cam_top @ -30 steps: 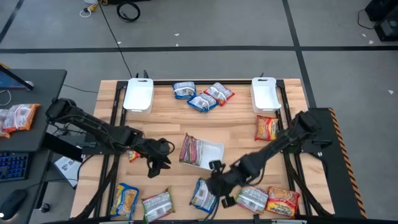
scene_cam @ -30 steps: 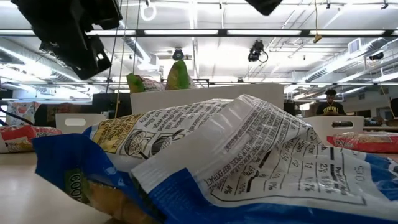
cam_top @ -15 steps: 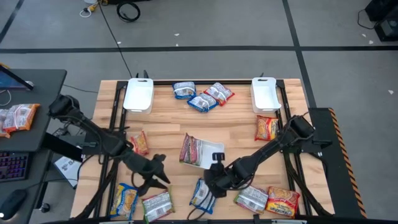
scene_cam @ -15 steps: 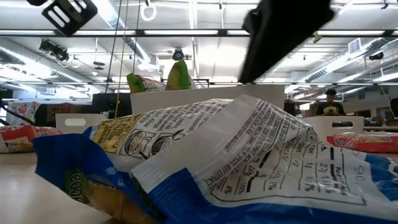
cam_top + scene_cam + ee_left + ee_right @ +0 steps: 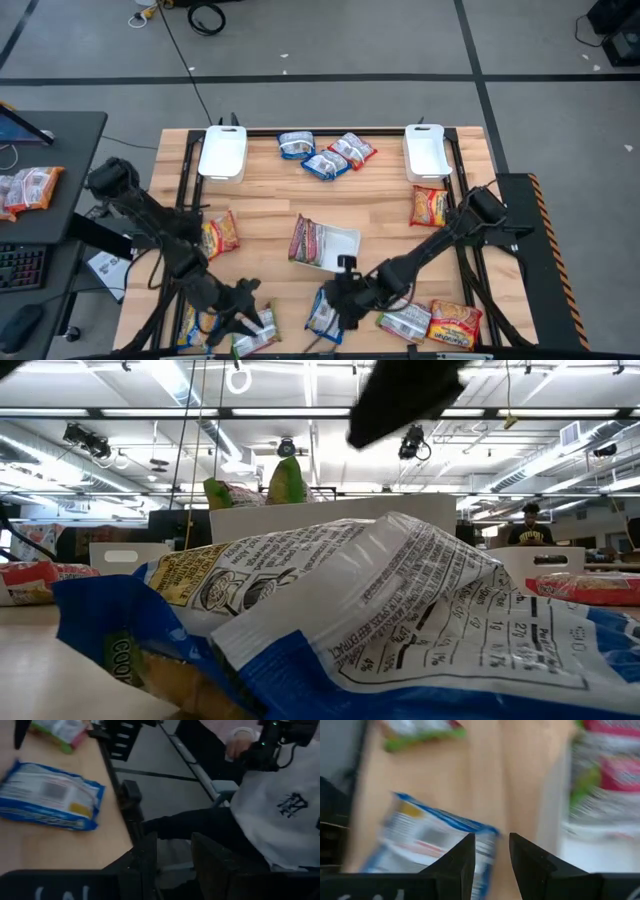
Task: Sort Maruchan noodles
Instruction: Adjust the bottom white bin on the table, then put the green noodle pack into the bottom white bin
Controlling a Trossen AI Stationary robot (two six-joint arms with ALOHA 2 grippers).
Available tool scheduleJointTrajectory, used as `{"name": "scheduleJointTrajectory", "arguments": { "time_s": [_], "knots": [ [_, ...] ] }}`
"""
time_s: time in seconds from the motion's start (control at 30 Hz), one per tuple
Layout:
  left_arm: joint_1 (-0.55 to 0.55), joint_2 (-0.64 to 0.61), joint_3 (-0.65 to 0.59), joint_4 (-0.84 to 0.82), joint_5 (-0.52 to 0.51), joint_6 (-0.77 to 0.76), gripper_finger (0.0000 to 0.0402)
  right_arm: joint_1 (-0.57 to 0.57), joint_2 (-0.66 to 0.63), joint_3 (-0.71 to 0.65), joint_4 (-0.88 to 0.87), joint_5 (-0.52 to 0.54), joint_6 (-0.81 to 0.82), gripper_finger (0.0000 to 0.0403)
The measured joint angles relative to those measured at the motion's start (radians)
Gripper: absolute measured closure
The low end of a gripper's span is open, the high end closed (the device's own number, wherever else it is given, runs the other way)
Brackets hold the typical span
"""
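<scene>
Blue-white Maruchan packet (image 5: 325, 312) flat on wooden table (image 5: 270, 195), near front edge, printed back facing low camera (image 5: 380, 610). Right gripper (image 5: 338, 300) just above packet, fingers (image 5: 462, 862) slightly parted, holding nothing. Red-silver packet (image 5: 318, 242) lies on flat white tray (image 5: 340, 245) behind blue-white packet. Left gripper (image 5: 250, 318) over silvery packet (image 5: 255, 330) left of it; fingers slightly parted. Orange packet (image 5: 455, 325) and silvery packet (image 5: 405, 320) right of it. Two white bins (image 5: 222, 152) at far edge.
</scene>
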Motion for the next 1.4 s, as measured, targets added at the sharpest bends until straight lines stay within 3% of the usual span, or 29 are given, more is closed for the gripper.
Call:
{"name": "scheduleJointTrajectory", "arguments": {
  "time_s": [0.23, 0.43, 0.7, 0.93, 1.1, 1.2, 1.4],
  "knots": [
    [-0.042, 0.116, 0.0, 0.02, -0.044, -0.056, 0.0276, 0.024, 0.021, -0.008, -0.026, 0.013, 0.068, 0.0277],
    [-0.049, 0.208, 0.0, 0.036, -0.046, -0.124, 0.0276, -0.014, 0.03, -0.009, -0.159, 0.019, 0.113, 0.0277],
    [-0.063, 0.228, 0.041, 0.035, -0.036, -0.134, 0.0276, -0.104, 0.03, -0.01, -0.309, 0.09, 0.124, 0.0277],
    [-0.13, 0.228, 0.185, -0.035, -0.043, -0.017, 0.0276, -0.144, 0.028, -0.005, -0.231, 0.056, 0.085, 0.0277],
    [-0.179, 0.228, 0.209, -0.187, -0.165, -0.157, 0.0276, -0.103, 0.025, -0.005, -0.104, 0.036, 0.056, 0.0277],
    [-0.198, 0.228, 0.21, -0.196, -0.229, -0.262, 0.0276, -0.066, 0.025, -0.004, -0.037, 0.036, 0.036, 0.0277],
    [-0.201, 0.249, 0.316, -0.233, -0.3, -0.201, 0.0276, -0.015, 0.025, -0.003, -0.013, 0.066, 0.033, 0.0277]
  ]
}}
